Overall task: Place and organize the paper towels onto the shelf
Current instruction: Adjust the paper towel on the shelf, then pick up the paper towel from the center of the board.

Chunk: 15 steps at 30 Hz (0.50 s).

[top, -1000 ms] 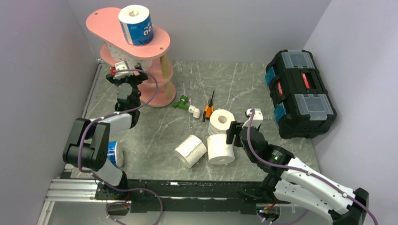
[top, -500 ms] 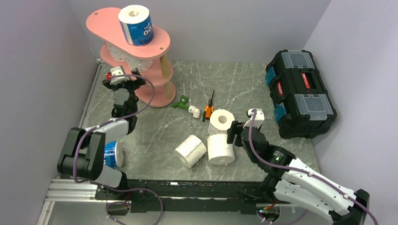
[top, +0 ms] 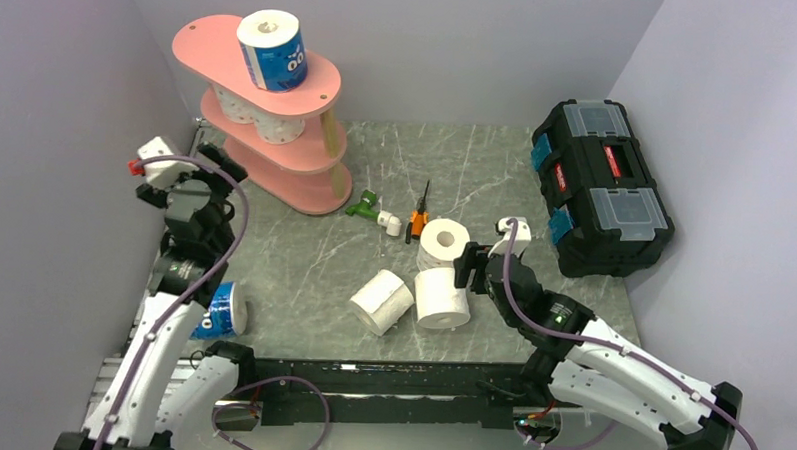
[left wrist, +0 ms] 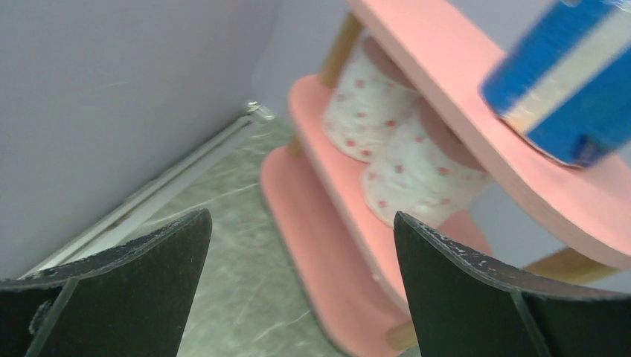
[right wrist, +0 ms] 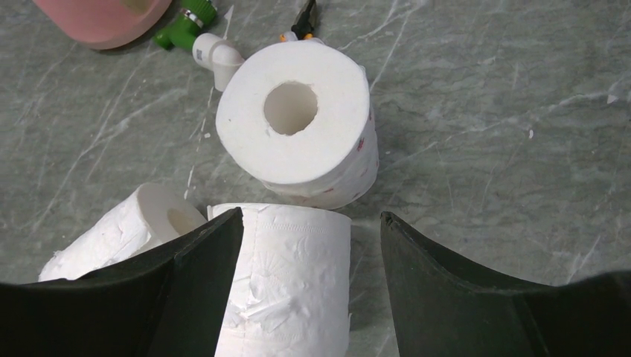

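The pink three-tier shelf (top: 309, 87) stands at the back left. A blue-wrapped paper towel (top: 274, 49) sits on its top board and two pink-dotted rolls (top: 260, 121) on the middle one. My left gripper (top: 214, 169) hovers left of the shelf, open and empty (left wrist: 301, 219), facing the dotted rolls (left wrist: 417, 167). Another blue roll (top: 216, 309) lies by the left arm. My right gripper (top: 466, 270) is part open above and beside a plain roll (right wrist: 286, 282), touching nothing. An upright dotted roll (right wrist: 298, 123) and a lying plain roll (right wrist: 119, 230) are beside it.
A black toolbox (top: 601, 187) stands at the right. A green-and-white plastic tool (top: 375, 209) and an orange-handled screwdriver (top: 419, 211) lie between the shelf and the rolls. Grey walls close in on the left, back and right.
The left arm has drawn back from the shelf's middle tier, leftward and toward the near side, with its gripper still open. The right arm has barely moved.
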{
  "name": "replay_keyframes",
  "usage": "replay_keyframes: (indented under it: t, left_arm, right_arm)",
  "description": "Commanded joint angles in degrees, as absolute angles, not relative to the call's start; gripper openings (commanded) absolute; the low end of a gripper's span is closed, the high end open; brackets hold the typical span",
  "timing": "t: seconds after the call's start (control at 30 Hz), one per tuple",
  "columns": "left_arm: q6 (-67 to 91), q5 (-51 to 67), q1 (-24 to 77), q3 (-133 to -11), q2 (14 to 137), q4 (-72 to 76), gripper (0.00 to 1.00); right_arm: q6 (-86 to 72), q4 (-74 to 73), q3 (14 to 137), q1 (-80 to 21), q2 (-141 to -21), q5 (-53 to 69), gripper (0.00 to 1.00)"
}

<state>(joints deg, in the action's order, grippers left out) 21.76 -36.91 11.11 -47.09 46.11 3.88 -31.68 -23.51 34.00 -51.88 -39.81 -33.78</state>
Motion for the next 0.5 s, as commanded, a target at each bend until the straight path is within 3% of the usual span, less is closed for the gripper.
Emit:
replay_keyframes:
  t: [0.0, 0.17, 0.47]
  left_arm:
    - [32.13, -49.26, 11.05, -56.5, 43.09, -32.57, 0.99]
    - [31.86, -34.16, 11.06, -57.87, 36.93, -40.25, 0.99]
    - [35.4, 8.96, 11.07, -38.51, 22.62, -24.7, 0.96]
  right_arm:
    - [-32.19, -22.16, 34.78, -51.75, -38.0, -33.53, 0.71]
    - [-34.07, -23.86, 35.57, -51.79, -38.3, -34.27, 0.71]
    - [-36.74, -24.21, 37.69, -51.68, -41.34, -33.83, 0.71]
